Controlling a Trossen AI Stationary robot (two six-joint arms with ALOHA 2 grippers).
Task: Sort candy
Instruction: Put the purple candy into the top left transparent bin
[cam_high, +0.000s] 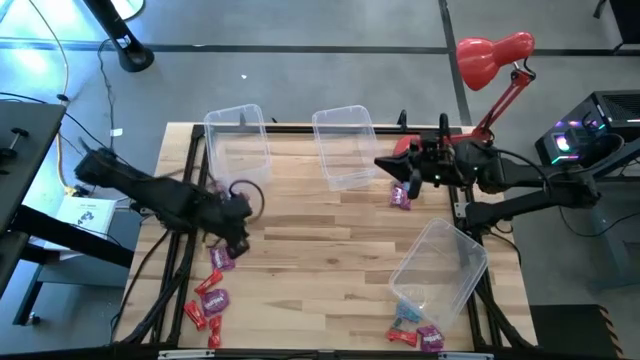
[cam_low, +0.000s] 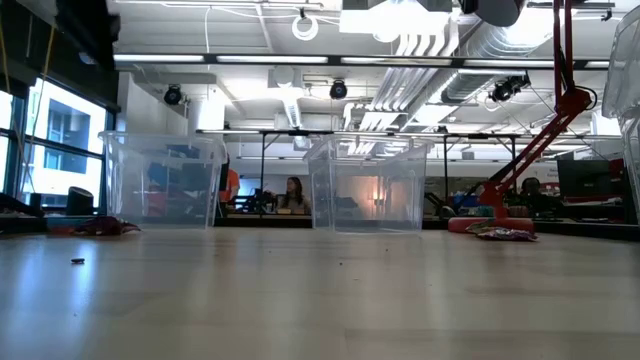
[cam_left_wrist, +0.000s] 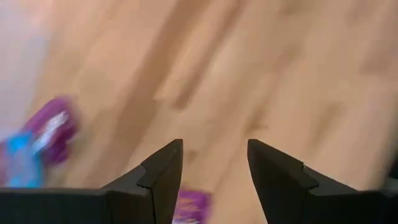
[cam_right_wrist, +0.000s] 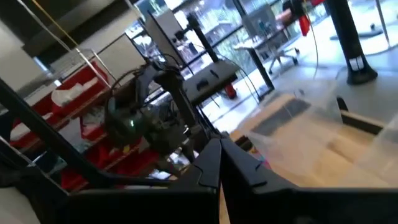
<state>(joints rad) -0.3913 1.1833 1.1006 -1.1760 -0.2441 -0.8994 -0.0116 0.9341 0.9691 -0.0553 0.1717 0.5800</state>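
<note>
we judge the candy (cam_high: 212, 296) light, crinkly and slippery, best pinched across a wrapper's middle. it lies scattered on the tabletop (cam_high: 330, 260). the left gripper (cam_left_wrist: 211, 163) hovers over a purple packet (cam_left_wrist: 189, 208), fingers spread; the right gripper (cam_right_wrist: 219, 163) has fingers pressed together.

High view looks straight down; low view faces level across the table (cam_high: 330, 230), sharing two bins (cam_low: 365, 185).

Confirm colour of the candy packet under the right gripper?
Purple-magenta. The packet lies on the table below the right gripper; the high view shows it best.
</note>
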